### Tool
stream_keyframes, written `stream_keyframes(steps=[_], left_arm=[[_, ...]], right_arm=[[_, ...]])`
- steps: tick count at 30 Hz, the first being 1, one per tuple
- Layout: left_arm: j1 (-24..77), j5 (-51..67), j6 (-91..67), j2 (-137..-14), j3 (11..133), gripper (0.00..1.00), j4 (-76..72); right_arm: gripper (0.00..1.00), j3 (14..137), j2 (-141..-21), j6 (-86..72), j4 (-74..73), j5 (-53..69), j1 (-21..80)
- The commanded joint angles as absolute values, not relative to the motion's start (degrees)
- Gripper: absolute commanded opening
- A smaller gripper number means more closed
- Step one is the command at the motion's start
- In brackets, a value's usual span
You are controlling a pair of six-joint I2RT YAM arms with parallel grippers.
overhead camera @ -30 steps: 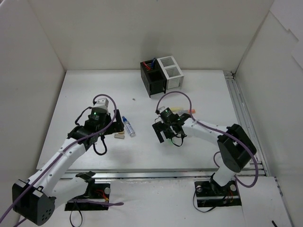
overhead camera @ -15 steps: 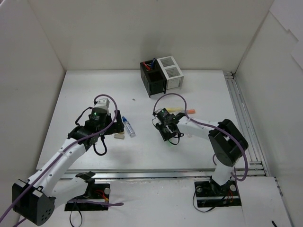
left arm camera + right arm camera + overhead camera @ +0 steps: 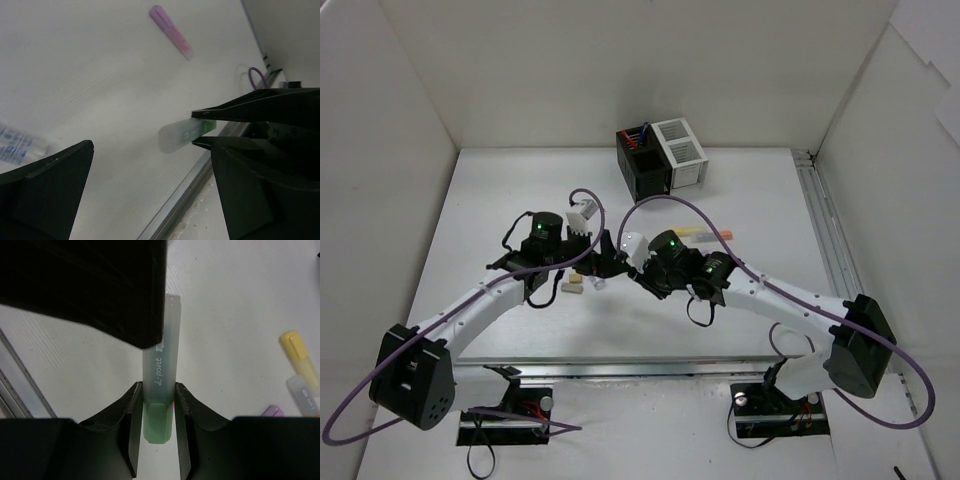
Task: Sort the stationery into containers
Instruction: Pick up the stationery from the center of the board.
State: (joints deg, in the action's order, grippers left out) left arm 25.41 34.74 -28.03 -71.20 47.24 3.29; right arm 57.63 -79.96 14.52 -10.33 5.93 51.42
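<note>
My right gripper (image 3: 159, 388) is shut on a green highlighter (image 3: 159, 365), its frosted cap pointing away from the wrist. In the top view this gripper (image 3: 638, 265) sits mid-table, tip to tip with my left gripper (image 3: 604, 262). The left gripper (image 3: 152, 150) is open and holds nothing; the green highlighter (image 3: 182, 135) hangs just beyond its right finger. A pink highlighter (image 3: 170, 31) lies farther off. Yellow and orange highlighters (image 3: 705, 233) lie behind the right arm. The containers, a black cube (image 3: 642, 167) and a white mesh cube (image 3: 680, 155), stand at the back.
Two small erasers (image 3: 572, 287) lie under the left wrist. A blue-capped white stick (image 3: 20, 145) shows blurred at the left of the left wrist view. A metal rail (image 3: 835, 250) runs along the table's right side. White walls enclose the table.
The right gripper shut on the green highlighter, then carried it left towards the left gripper. The left arm swung right to meet it, staying open.
</note>
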Motion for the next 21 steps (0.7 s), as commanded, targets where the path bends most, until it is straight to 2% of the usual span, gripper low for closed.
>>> stream_keyframes(steps=[1, 5, 8, 9, 12, 17, 20, 21], left_arm=[[25.66, 49.64, -30.67, -72.15, 48.60, 1.00, -11.15], [25.66, 53.08, -33.75, -73.30, 47.64, 1.00, -16.87], [26.19, 55.28, -34.80, -74.53, 47.20, 0.94, -18.97], [26.19, 55.63, -35.76, -75.14, 47.02, 0.85, -19.77], [26.19, 56.25, -37.26, -76.02, 46.23, 0.70, -21.70], [26.19, 55.99, -37.88, -75.41, 46.05, 0.54, -22.24], [26.19, 55.64, -38.14, -74.80, 45.97, 0.38, -22.50], [26.19, 55.46, -38.32, -74.53, 45.97, 0.27, -22.59]], right_arm=[[0.03, 57.22, -77.96, 18.55, -6.51, 6.60, 52.12], [0.03, 57.39, -77.08, 18.63, -5.45, 3.96, 53.09], [0.03, 56.96, -75.94, 18.02, -2.73, 2.56, 53.44], [0.02, 56.43, -75.50, 17.67, -0.64, 2.03, 53.52], [0.02, 55.20, -74.10, 17.40, 4.11, 1.23, 53.62], [0.02, 54.49, -73.48, 16.09, 7.99, -2.63, 54.23], [0.02, 54.58, -73.91, 15.03, 9.05, -5.53, 54.84], [0.02, 54.67, -74.09, 15.03, 9.23, -5.71, 55.10]])
